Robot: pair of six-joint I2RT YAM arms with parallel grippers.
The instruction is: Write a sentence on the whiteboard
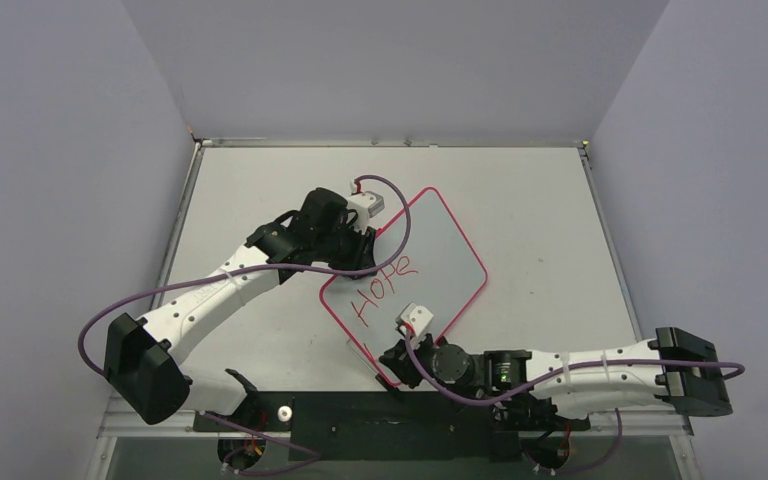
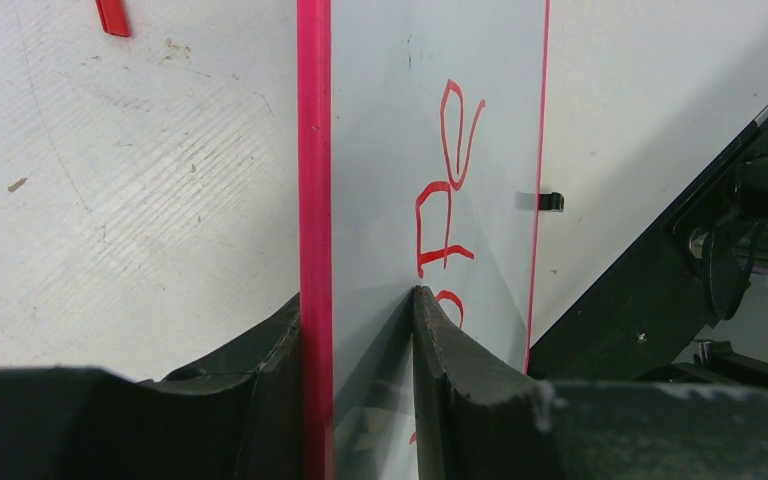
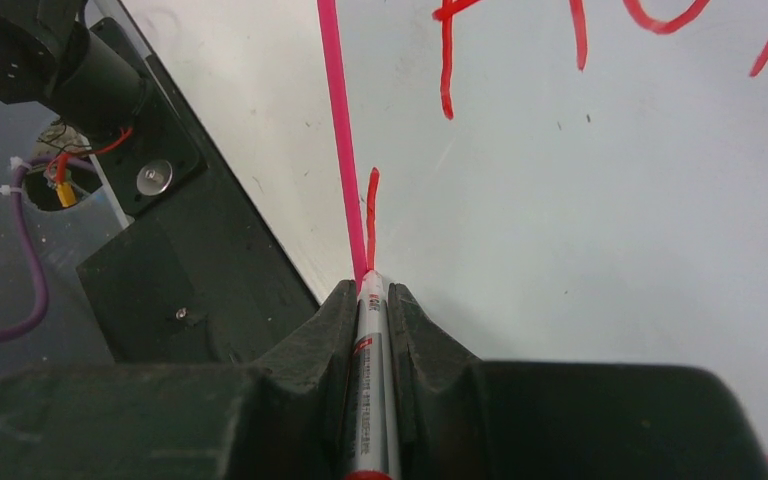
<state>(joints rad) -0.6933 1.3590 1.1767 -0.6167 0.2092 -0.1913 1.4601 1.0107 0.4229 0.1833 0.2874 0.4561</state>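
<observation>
Left side first: left gripper (image 2: 360, 300) is clamped on the whiteboard (image 1: 440, 250) at its far-left edge. One jaw sits outside the pink rim (image 2: 314, 150), the other presses on the white face just beside the writing. That reads as an anchor so the board doesn't shift under pen pressure. Board is held raised and tilted, turned diagonal, mid-table between the two arms, near corner pointing at the bases. So far the sentence (image 1: 382, 285) is just "Hope" in red, running along the board's left part. The rest of the face is bare, so I'd judge the task early, most words not yet written. Right of that, by the board's near corner, right gripper (image 3: 370, 295) is pinched tight on a red marker (image 3: 370, 350), barrel lying along the jaws. The tip is down at the board and looks in contact, just beside the rim. One short red stroke (image 3: 371, 205) leads off the tip, below "Hope", probably the start of a second line. Starting that close to the rim gives full row width but little margin, and a slip puts ink on the rim.
</observation>
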